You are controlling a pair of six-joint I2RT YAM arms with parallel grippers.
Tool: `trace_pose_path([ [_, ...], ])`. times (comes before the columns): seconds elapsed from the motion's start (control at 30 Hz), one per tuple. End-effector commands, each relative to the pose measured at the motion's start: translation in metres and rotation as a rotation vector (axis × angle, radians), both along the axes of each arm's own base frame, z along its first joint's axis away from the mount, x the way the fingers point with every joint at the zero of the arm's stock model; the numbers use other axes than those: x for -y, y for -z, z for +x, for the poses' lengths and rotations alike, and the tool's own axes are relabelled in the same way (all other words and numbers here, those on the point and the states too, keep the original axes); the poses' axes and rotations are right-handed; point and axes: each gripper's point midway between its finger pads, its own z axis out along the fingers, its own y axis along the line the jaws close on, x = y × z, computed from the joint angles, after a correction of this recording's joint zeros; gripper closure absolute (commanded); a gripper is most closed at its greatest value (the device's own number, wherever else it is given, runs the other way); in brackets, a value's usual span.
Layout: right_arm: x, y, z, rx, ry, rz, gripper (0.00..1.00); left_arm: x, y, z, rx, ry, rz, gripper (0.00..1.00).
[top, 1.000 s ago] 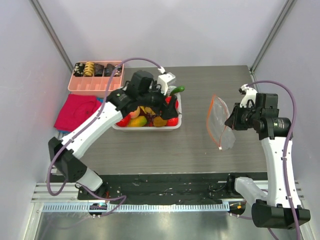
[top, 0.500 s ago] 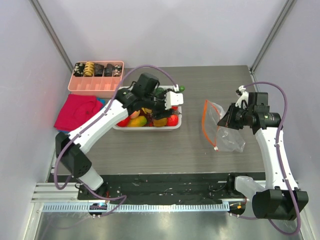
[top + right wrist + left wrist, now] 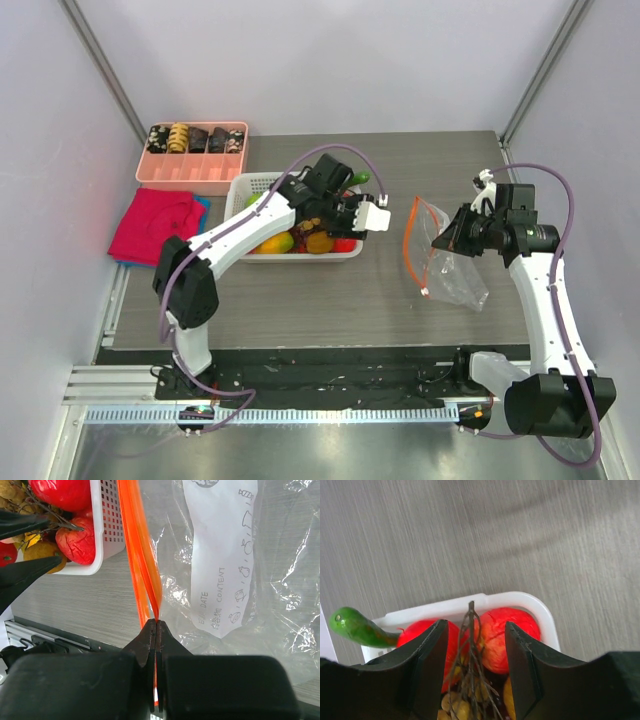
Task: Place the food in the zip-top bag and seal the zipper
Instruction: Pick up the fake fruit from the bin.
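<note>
Left wrist: berry bunch (image 3: 469, 680) between left claw (image 3: 476, 625).

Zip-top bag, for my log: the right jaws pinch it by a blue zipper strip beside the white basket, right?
No: the zipper is orange-red, not blue, per the right wrist view. The right jaws do pinch it, beside the white basket.

Right of basket (image 3: 243, 182): narrow bare strip of table (image 3: 330, 300), closed off by bag (image 3: 460, 285), zipper (image 3: 406, 245) edge nearest. In front of basket: wide bare tabletop. Over basket: left arm (image 3: 250, 225), blocking access from above. Behind-left: tray (image 3: 195, 172). Left: cloth (image 3: 155, 225).
</note>
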Motion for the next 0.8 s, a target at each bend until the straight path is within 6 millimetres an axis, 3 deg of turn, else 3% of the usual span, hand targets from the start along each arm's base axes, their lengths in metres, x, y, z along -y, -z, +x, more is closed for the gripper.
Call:
trace_pose_path([
  [0.0,-0.004,-0.014,0.009,0.053,0.000,0.029,0.99,0.015,-0.011,0.013,0.058,0.045,-0.024,0.47],
  [0.13,-0.004,-0.015,0.008,0.058,-0.003,0.030,0.99,0.018,0.004,0.018,0.045,0.054,0.009,0.49],
  [0.5,-0.004,-0.014,0.008,0.055,-0.006,0.031,0.99,0.016,0.022,0.025,0.028,0.061,0.070,0.57],
  [0.77,-0.004,-0.015,0.009,0.060,-0.008,0.027,0.99,0.013,0.017,0.028,0.005,0.058,0.090,0.76],
])
